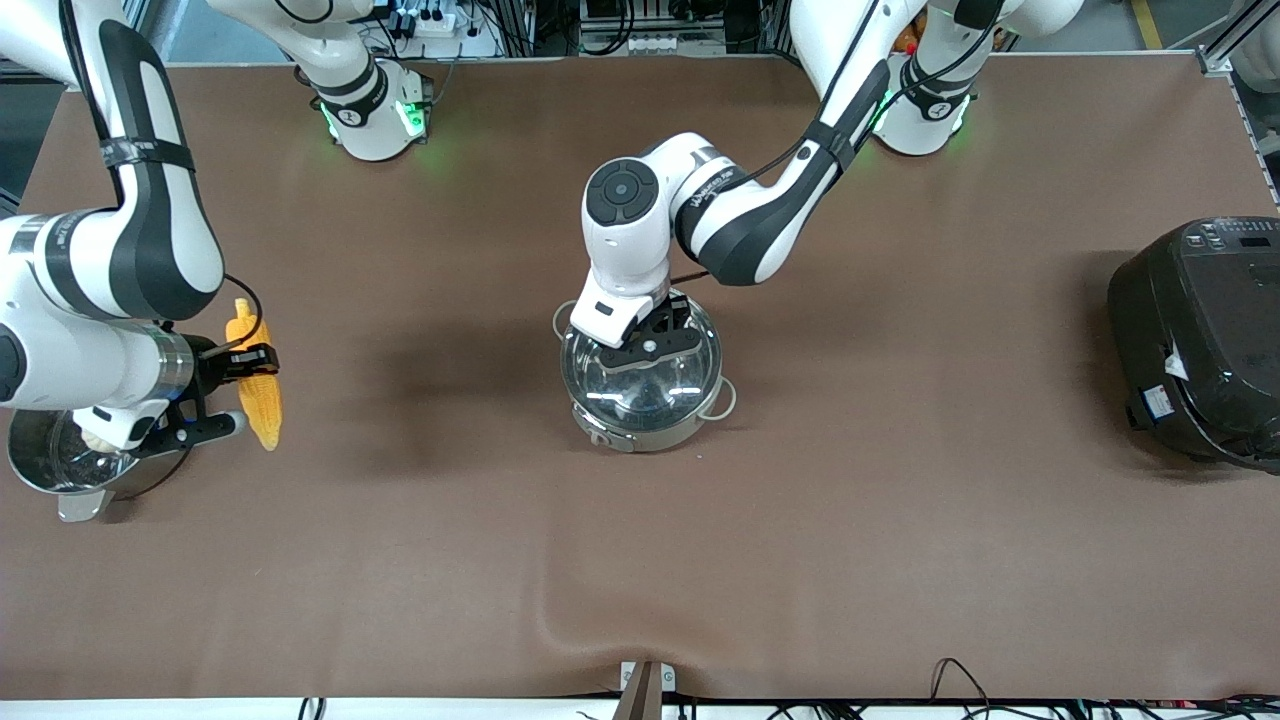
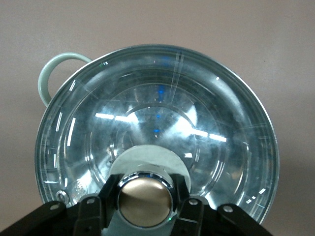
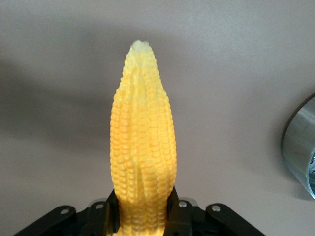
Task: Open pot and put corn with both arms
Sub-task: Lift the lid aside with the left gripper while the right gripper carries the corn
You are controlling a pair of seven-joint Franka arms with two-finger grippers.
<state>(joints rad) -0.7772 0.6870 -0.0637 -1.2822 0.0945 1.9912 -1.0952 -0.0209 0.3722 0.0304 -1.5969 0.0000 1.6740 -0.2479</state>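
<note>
— Where's the shiny round stainless-steel pot (image 1: pixel 640 385) now?

— Middle of the brown desk (image 1: pixel 900 500), its domed glass lid (image 2: pixel 157 128) on it, one thin wire loop handle at about four o'clock, another at ten. The left gripper (image 1: pixel 650 345) sits right on top, fingers (image 2: pixel 106 201) closed snug on either side of the small metal knob (image 2: pixel 145 200).

— Good place to hold it?

— The only sensible one, I'd say. Glass is slick and breakable, and the lid looks fairly heavy for that little knob, so a straight, steady lift seems wise.

— And the corn?

— The yellow-orange tapered corn cob (image 1: pixel 258 385) is at the right arm's end of the desk, at nine o'clock from the pot. The right gripper (image 1: pixel 250 390) has it pinched near the thick end, fingers (image 3: pixel 179 216) tight on the kernels, tip pointing away.

— Will it slip?

— Probably not; it looks light, stiff and bumpy. Just beside it stands a steel steamer pot (image 1: pixel 50 460); a big black rice cooker (image 1: pixel 1200 340) sits at three o'clock.
</note>
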